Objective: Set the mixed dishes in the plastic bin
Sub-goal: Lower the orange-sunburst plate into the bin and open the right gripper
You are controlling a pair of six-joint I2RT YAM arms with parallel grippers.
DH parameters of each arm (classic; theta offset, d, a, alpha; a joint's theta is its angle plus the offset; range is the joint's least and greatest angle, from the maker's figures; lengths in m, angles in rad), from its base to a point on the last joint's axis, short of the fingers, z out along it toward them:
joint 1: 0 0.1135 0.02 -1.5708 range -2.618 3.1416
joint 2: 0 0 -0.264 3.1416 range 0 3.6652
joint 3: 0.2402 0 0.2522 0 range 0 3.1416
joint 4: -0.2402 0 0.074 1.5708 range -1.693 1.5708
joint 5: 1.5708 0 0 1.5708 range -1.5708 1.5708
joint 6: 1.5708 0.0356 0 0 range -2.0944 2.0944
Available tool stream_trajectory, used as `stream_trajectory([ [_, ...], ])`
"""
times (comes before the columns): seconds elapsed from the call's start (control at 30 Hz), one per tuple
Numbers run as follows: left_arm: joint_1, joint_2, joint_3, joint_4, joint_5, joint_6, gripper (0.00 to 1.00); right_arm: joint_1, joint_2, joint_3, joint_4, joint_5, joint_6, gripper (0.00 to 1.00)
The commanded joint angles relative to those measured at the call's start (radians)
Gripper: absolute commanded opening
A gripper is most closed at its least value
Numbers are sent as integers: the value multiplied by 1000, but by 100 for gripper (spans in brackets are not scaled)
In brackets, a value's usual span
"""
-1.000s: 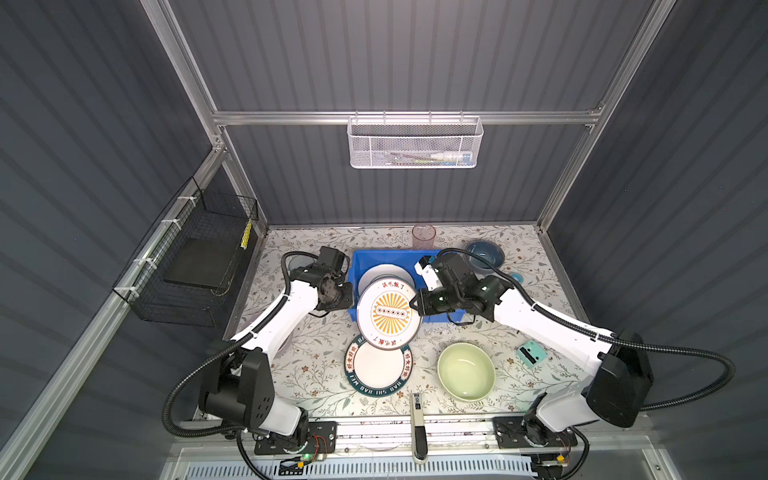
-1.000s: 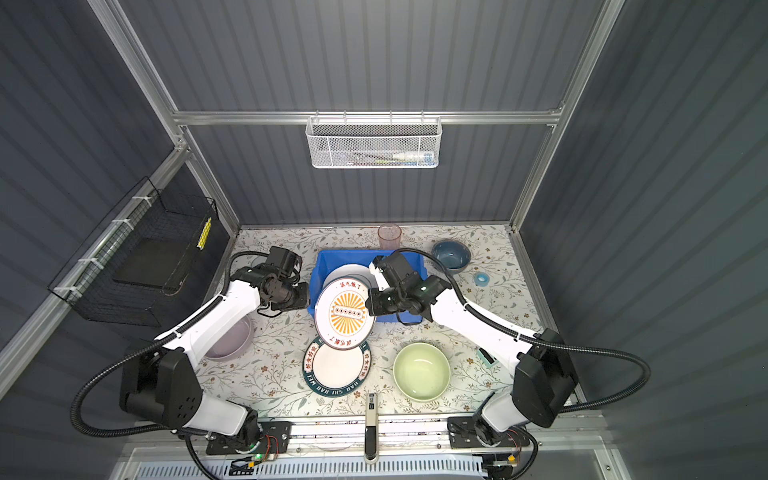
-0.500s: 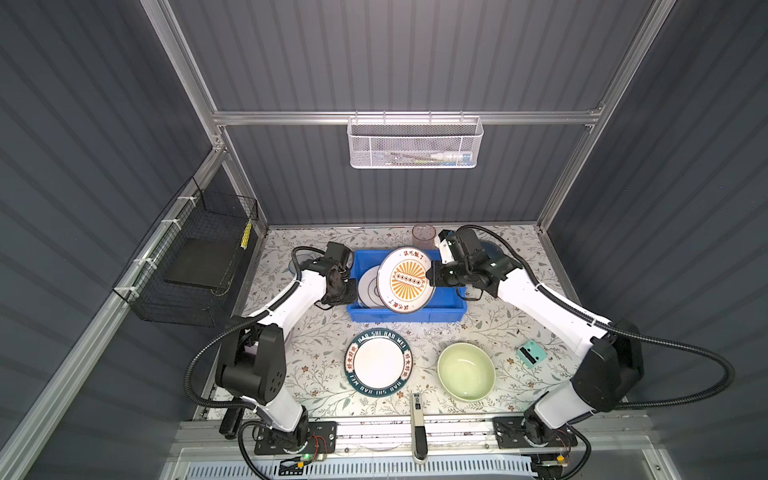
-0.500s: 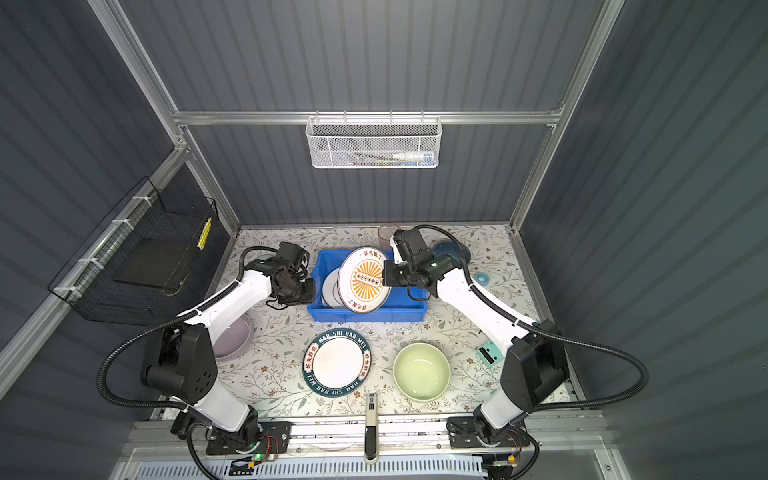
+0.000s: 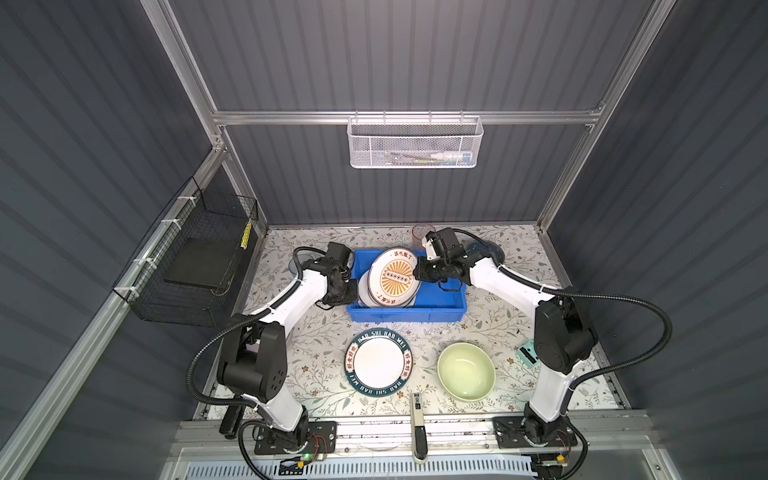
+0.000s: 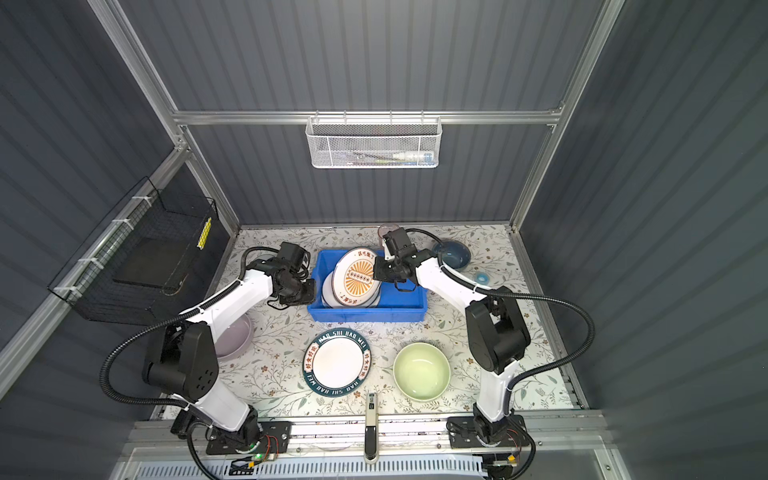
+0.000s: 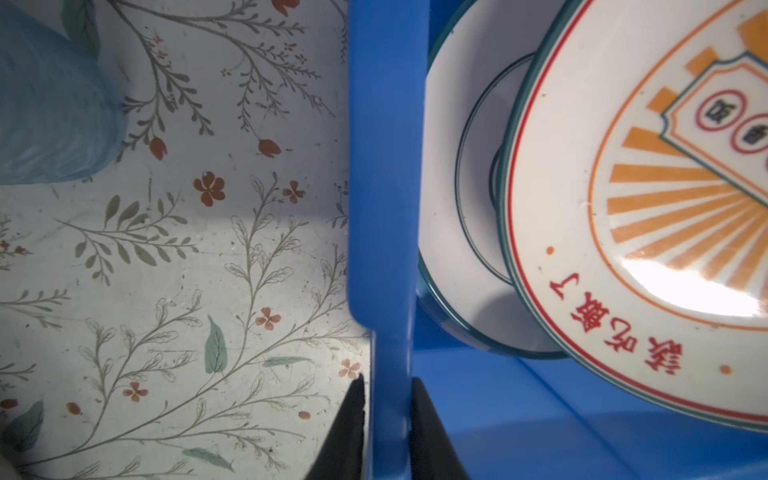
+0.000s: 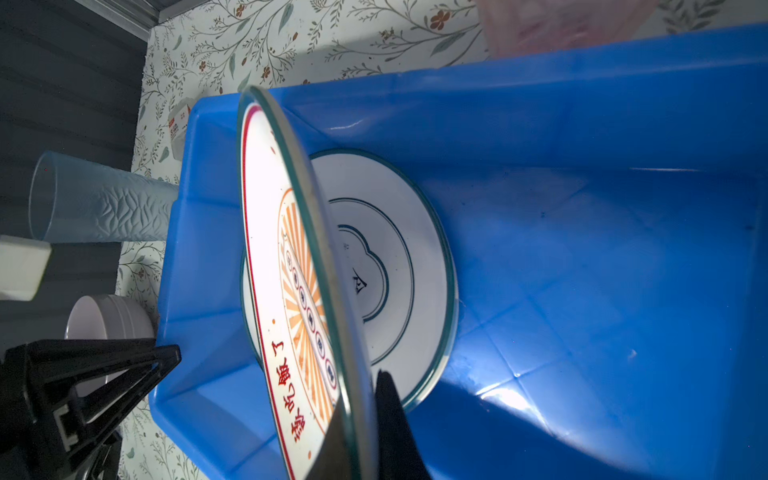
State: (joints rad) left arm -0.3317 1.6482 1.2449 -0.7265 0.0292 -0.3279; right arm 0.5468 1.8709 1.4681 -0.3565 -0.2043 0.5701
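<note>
The blue plastic bin stands mid-table in both top views. My right gripper is shut on the rim of an orange sunburst plate, which hangs tilted on edge inside the bin. Beneath it a white dark-rimmed plate lies flat on the bin floor. My left gripper is shut on the bin's left wall, one finger on each side. On the table lie a green lettered plate, a pale green bowl, a lilac bowl, a grey-blue bowl, a pink tumbler and a blue tumbler.
A teal block lies by the right arm's base and a small teal tape roll behind that arm. A white mesh basket hangs on the back wall, a black wire basket on the left wall. A slim tool lies at the front rail.
My right gripper carried the orange plate back from in front of the bin and down into it. My left gripper moved to the bin's left wall and narrowed round it.
</note>
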Motion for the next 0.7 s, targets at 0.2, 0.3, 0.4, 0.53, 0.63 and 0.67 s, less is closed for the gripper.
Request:
stream_trajectory([
  [0.2,8,20,25,2,20,2,20,1,55,12,105,-72,63,3],
  [0.3,8,24,26,3,20,2,20,2,81,14,117,-88,75,3],
  [0.4,8,24,25,4,21,1,20,1,99,9,128,-102,89,5],
  [0.53,8,19,23,9,25,0,20,3,110,-1,136,-105,99,11],
  [0.63,8,19,23,10,26,1,20,7,112,-8,135,-112,98,22],
  [0.67,8,19,23,10,27,1,20,9,110,-9,128,-104,96,24],
])
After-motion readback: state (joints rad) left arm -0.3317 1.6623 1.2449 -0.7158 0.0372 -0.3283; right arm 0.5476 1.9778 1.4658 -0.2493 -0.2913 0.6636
